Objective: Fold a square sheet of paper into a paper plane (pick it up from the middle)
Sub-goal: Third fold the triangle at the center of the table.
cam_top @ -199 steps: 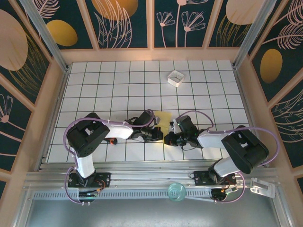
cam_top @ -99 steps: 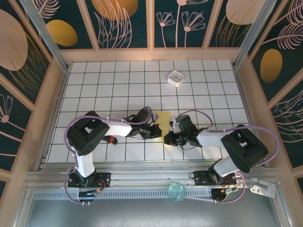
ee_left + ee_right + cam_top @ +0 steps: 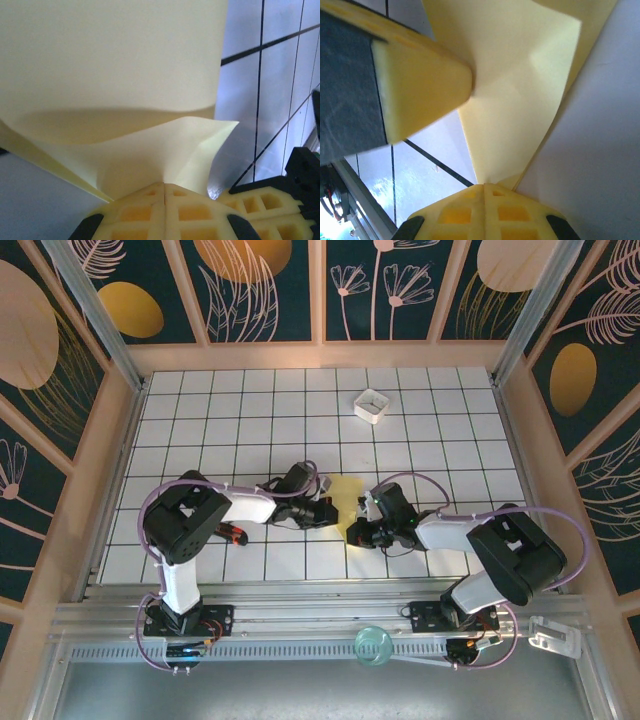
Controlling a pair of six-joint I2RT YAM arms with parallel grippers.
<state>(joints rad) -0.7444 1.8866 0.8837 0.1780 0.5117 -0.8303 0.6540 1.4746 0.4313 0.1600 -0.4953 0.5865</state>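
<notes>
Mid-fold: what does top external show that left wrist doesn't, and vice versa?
Top external: the left arm and right arm meeting at the yellow sheet near the front middle of the table, and the white box toward the back. Left wrist: the left jaws shut on the sheet and a creased corner flap. Both: the yellow sheet and the gridded table.

The square sheet of paper (image 3: 115, 60) is thin yellow paper, matt and smooth, with soft bends and one sharp crease. The left gripper (image 3: 164, 186) and the right gripper (image 3: 484, 187) have matt yellow plastic fingers with little square holes. The table (image 3: 230, 410) top is white, smooth and shiny, with thin dark lines. Along its near edge lie grey metal rails (image 3: 300, 625), dull and ribbed.
</notes>
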